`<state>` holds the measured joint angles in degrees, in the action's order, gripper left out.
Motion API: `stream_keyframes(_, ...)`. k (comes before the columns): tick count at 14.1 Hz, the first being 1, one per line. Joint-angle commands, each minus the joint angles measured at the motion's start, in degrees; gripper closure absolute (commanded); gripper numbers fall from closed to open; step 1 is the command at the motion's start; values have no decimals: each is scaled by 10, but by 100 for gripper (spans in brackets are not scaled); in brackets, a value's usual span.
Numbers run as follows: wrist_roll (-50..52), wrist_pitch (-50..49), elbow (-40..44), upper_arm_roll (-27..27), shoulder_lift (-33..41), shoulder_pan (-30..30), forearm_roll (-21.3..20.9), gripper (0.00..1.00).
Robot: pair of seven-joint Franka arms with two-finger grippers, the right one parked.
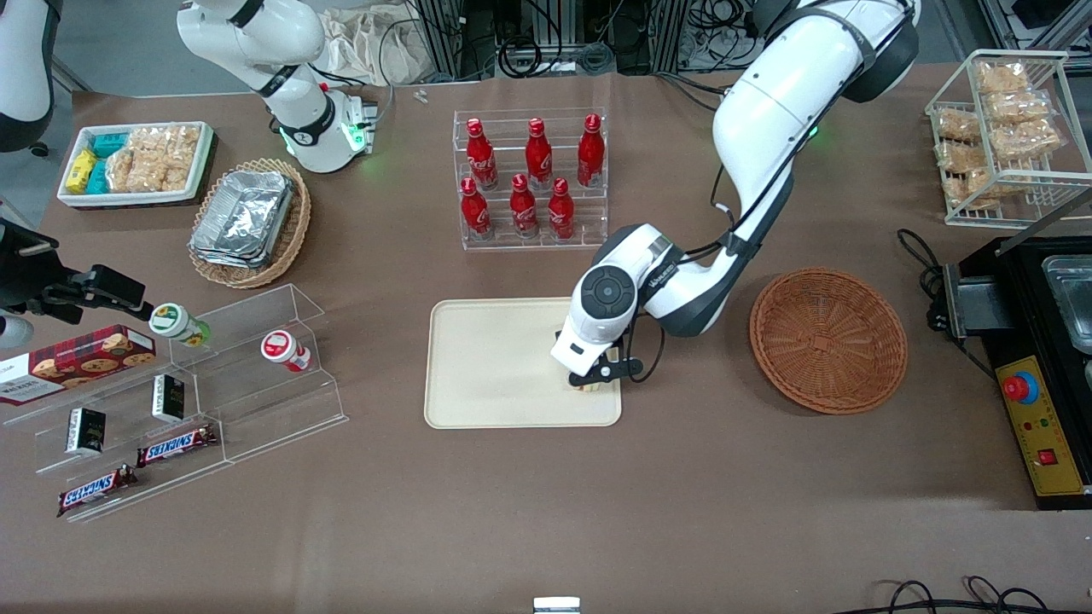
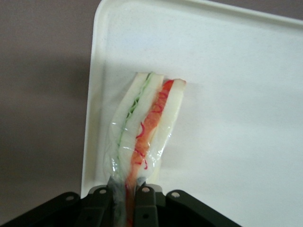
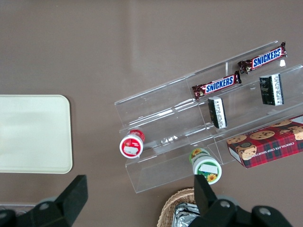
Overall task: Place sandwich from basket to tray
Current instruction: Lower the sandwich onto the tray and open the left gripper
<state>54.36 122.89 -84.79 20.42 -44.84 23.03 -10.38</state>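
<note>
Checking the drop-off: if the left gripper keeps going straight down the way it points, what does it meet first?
Most likely the tray. The left gripper is opening around the sandwich directly over the tray's corner, so the sandwich's lower edge would touch first; remaining height is unclear.

One sandwich (image 2: 147, 127), one tray (image 1: 486, 358), and one round basket (image 1: 827, 339). Six red bottles (image 1: 529, 179) stand in a clear rack. Two Snickers bars (image 1: 136, 465), two small dark boxes (image 1: 128, 414), two capped jars (image 1: 230, 337), one cookie box (image 1: 81, 362). One gripper (image 1: 589, 384) at the tray's 4 o'clock corner.
</note>
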Motion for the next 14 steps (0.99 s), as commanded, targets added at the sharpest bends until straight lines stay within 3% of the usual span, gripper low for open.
stream_keyframes(1,-7,-6,16,-3,-13,6,-20,92)
stream_keyframes(2,-7,-4,16,-3,-13,6,-20,59)
stream_keyframes(3,-7,-3,16,-4,-13,6,-24,1)
stream_keyframes(10,10,-8,25,-6,46,-3,-14,0)
stream_keyframes(14,44,-47,23,-6,122,-70,-20,0)
